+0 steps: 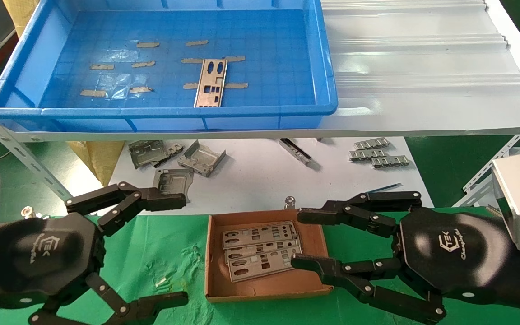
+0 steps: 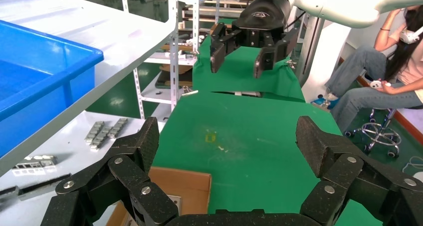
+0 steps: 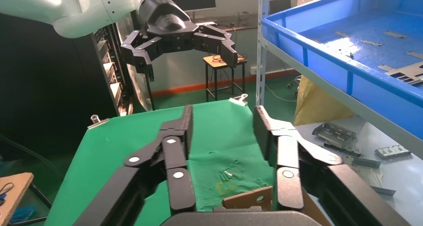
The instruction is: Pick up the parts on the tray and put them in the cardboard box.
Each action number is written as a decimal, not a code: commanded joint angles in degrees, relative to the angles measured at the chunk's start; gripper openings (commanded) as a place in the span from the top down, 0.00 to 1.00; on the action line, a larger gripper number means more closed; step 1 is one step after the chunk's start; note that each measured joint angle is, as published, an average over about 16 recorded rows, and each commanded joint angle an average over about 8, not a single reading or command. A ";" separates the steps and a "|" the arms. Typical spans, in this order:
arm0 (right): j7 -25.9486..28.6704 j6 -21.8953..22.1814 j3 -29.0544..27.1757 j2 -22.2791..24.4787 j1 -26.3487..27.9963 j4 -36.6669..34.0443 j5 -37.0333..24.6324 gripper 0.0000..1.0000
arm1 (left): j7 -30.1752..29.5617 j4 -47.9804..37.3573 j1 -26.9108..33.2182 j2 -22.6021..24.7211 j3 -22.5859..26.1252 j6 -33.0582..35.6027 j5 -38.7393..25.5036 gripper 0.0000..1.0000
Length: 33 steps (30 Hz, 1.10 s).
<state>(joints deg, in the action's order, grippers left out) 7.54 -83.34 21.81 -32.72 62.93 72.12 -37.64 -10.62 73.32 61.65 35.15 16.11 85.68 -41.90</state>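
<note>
Blue plastic fills the far left of our head view: the tray (image 1: 327,67) sits on a white shelf (image 1: 422,76), and on its gridded floor, among strips of tan tape (image 1: 147,44), lies one silver part (image 1: 211,83) with its long axis running near to far. Nearer, on the green cloth (image 1: 160,253), the cardboard box (image 1: 264,286) holds a stack of plates (image 1: 260,250) lying roughly left to right, slightly tilted. Our right gripper (image 1: 297,238) hangs at the box's right edge with fingers spread and nothing between them, one tip close over the plates; its black shell carries a logo we read as "TEK" and a script word we cannot make out. Our left gripper (image 1: 183,247) waits left of the box, likewise spread and empty, with the same marking. Grey brackets (image 1: 174,158) and ridged clips (image 1: 375,153) lie on the white surface below the shelf. From the left wrist we see our own fingers (image 2: 139,151) splayed wide above a corner of the cardboard box (image 2: 184,188), the tray's (image 2: 60,71) blue wall on the shelf, and the right gripper (image 2: 239,56) farther off. From the right wrist we see two fingers (image 3: 179,146) apart over the green cloth (image 3: 219,136), a bit of cardboard (image 3: 249,198) below them, the tray (image 3: 319,51) with the edge of the silver part (image 3: 406,74) in it, and the left gripper (image 3: 189,51) beyond, hanging open.
</note>
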 commanded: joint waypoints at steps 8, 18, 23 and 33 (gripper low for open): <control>0.00 0.00 0.00 0.00 0.00 0.00 0.00 1.00 | 0.00 0.00 0.00 0.00 0.00 0.00 0.00 0.00; 0.00 0.00 0.00 0.00 0.00 0.00 0.00 1.00 | 0.00 0.00 0.00 0.00 0.00 0.00 0.00 0.00; 0.00 0.00 0.00 0.00 0.00 0.00 0.00 1.00 | 0.00 0.00 0.00 0.00 0.00 0.00 0.00 0.00; 0.00 0.00 0.00 0.00 0.00 0.00 0.00 1.00 | 0.00 0.00 0.00 0.00 0.00 0.00 0.00 0.00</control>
<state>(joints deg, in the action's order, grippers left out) 7.54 -83.35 21.81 -32.72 62.93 72.12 -37.64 -10.62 73.33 61.65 35.15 16.11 85.68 -41.90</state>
